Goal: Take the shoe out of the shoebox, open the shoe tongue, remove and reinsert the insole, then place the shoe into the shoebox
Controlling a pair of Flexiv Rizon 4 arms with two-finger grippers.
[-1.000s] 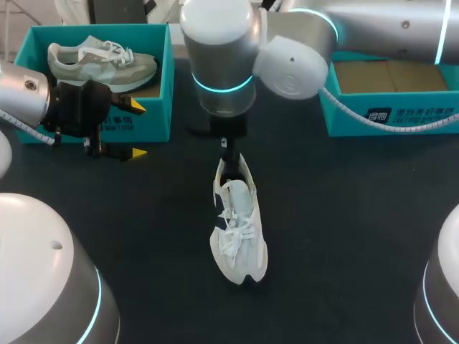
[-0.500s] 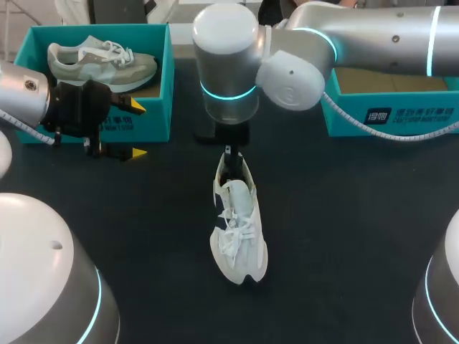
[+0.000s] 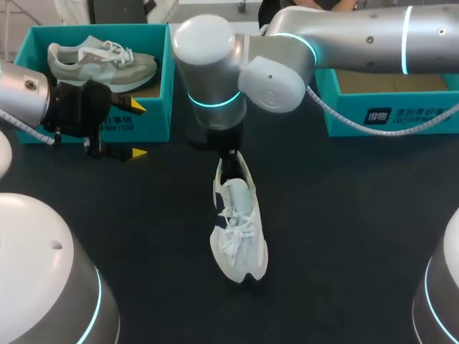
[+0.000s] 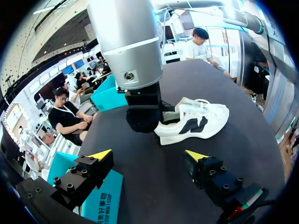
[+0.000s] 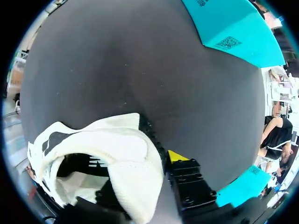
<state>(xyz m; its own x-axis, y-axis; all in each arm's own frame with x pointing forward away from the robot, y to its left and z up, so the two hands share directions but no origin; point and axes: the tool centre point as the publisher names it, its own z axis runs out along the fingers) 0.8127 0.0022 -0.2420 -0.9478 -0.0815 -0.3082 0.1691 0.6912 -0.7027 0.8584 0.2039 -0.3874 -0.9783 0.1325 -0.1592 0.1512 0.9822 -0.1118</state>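
Note:
A white shoe (image 3: 240, 229) lies on the black table, toe toward me. In the left wrist view the white shoe (image 4: 196, 121) has a dark side mark. My right gripper (image 3: 228, 166) comes down at its heel. In the right wrist view the heel wall of the shoe (image 5: 117, 144) stands between the fingers of my right gripper (image 5: 145, 163): one yellow-tipped finger (image 5: 176, 157) presses its outside, the other is inside the opening. My left gripper (image 3: 136, 130) hangs open by the left shoebox (image 3: 154, 107), nothing between its fingers (image 4: 103, 155).
The left teal shoebox holds a grey-green shoe (image 3: 100, 61). A second teal box (image 3: 394, 115) stands at the back right, behind my right arm. Bare black table lies around the white shoe.
My right arm's wrist has shifted left over the heel and its fingers have closed in on the heel wall. The shoe and my left arm have stayed put.

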